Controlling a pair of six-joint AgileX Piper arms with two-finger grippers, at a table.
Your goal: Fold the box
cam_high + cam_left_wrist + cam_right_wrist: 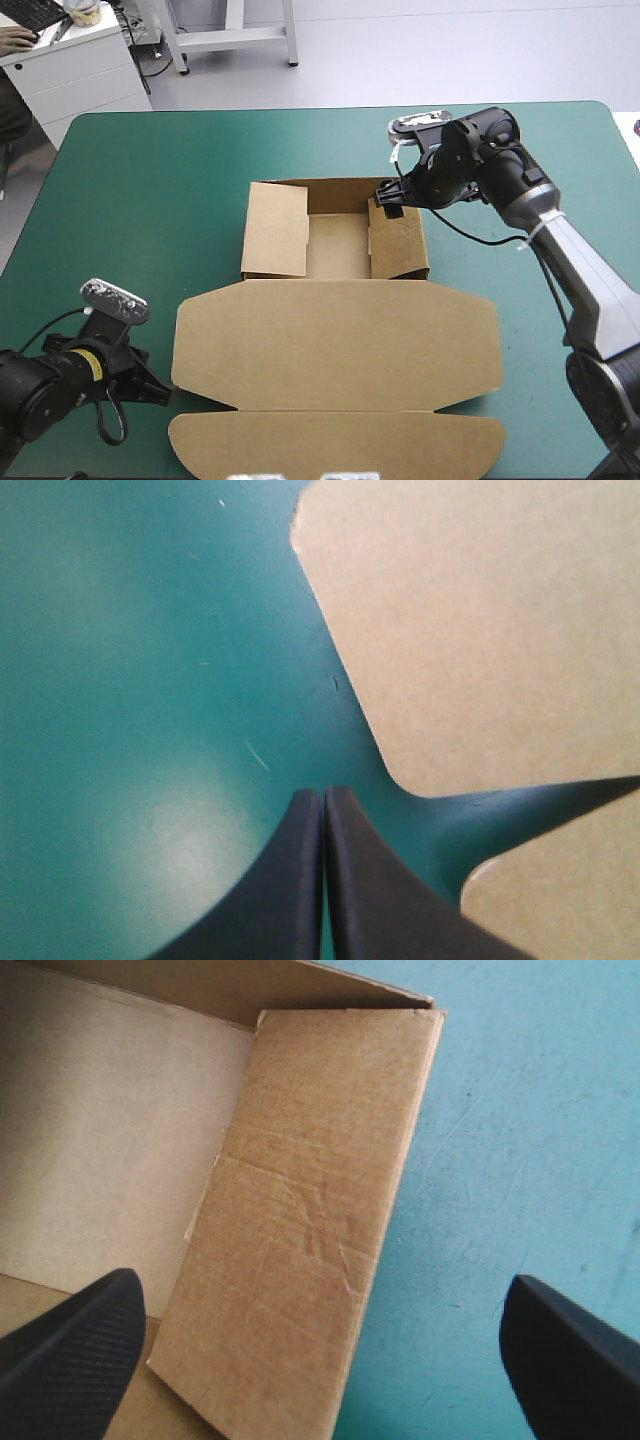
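Over the box point(340, 340), right gripper point(387, 198) agape

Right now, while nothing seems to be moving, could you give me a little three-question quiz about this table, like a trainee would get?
1. Fill in the blank: the lid of the brown box lies ___ on the teal-green cover.
2. True or false: the left gripper is shut with nothing between its fingers, beside the lid's edge.
3. The right gripper is open. What is under it?
A. the right wall of the tray
B. the left wall
C. the lid

Key: 1 flat; 2 true; 3 A.
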